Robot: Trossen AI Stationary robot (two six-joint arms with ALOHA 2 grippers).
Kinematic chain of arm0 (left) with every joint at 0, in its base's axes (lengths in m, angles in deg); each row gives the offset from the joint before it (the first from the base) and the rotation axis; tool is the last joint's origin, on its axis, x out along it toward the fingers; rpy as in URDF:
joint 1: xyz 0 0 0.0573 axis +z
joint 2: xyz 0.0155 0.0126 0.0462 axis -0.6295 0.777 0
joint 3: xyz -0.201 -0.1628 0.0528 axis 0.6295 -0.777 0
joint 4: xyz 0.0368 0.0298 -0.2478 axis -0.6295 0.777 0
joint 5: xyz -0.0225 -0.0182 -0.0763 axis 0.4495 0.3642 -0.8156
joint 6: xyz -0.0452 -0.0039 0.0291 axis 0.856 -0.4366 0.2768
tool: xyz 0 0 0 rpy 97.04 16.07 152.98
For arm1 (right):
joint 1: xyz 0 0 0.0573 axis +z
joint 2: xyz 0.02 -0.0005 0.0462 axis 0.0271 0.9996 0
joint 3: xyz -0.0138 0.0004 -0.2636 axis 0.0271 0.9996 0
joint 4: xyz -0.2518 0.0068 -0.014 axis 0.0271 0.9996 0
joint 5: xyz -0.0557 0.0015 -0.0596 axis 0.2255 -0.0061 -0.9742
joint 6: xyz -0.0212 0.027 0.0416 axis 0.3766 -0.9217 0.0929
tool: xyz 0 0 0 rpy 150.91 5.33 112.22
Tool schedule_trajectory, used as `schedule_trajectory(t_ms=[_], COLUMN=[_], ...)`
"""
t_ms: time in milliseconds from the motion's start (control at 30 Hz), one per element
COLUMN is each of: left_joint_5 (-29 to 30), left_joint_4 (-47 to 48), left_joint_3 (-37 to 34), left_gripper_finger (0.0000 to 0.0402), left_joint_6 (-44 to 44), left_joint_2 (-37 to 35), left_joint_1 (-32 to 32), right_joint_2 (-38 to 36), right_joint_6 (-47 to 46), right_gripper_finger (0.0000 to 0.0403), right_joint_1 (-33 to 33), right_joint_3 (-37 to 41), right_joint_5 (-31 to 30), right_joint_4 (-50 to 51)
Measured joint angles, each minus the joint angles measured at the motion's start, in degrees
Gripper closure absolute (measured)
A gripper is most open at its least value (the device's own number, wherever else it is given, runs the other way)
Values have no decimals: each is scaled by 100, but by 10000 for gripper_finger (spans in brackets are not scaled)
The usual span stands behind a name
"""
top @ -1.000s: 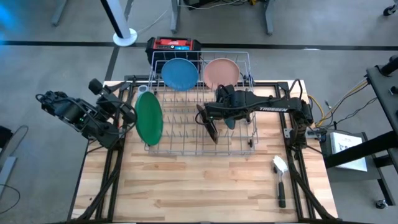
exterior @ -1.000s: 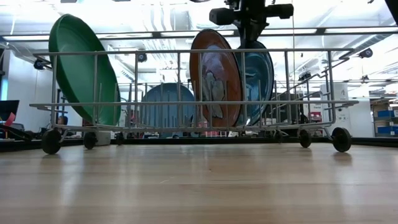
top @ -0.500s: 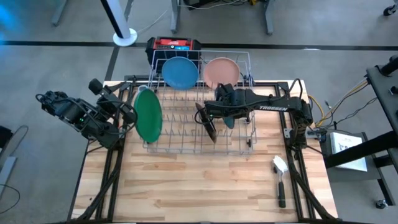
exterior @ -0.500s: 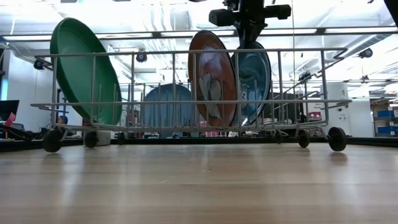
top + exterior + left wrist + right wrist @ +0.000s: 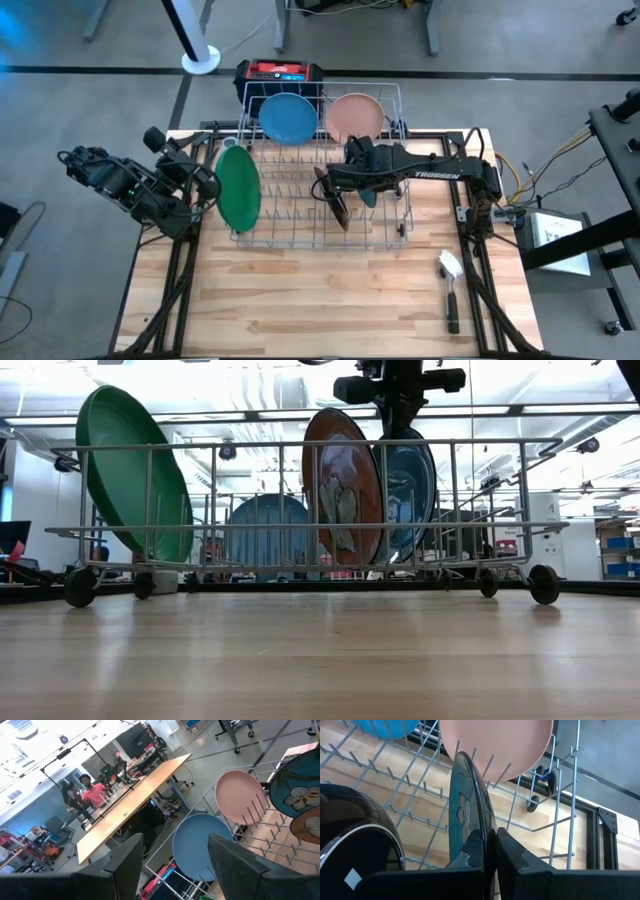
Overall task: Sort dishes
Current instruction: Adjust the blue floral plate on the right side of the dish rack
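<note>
Wooden tabletop (image 5: 300,300) carries one grey wire rack (image 5: 320,238) with five plates standing on edge in it: one green plate (image 5: 240,188) at its left end, one light blue plate (image 5: 288,117) and one pink plate (image 5: 354,115) along the back, two patterned plates (image 5: 343,485) mid-rack. Right gripper (image 5: 487,851) pinches the rim of the bluish patterned plate (image 5: 464,815), fingers nearly together. Left gripper (image 5: 203,180) waits beside the green plate, fingers (image 5: 122,867) apart, holding nothing. One brush (image 5: 451,283) lies by the right edge.
</note>
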Motion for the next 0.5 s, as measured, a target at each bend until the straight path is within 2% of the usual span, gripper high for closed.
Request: schedule_trajectory(t_ms=[500], left_joint_5=[-85], left_joint_4=[-1], left_joint_3=[0], left_gripper_finger=[191], left_joint_6=[77], left_joint_2=[80], left_joint_1=[-2], right_joint_2=[9], right_joint_6=[243], right_gripper_finger=[402], right_joint_1=[-179], right_joint_3=[-144], right_joint_5=[184], right_joint_4=[-9])
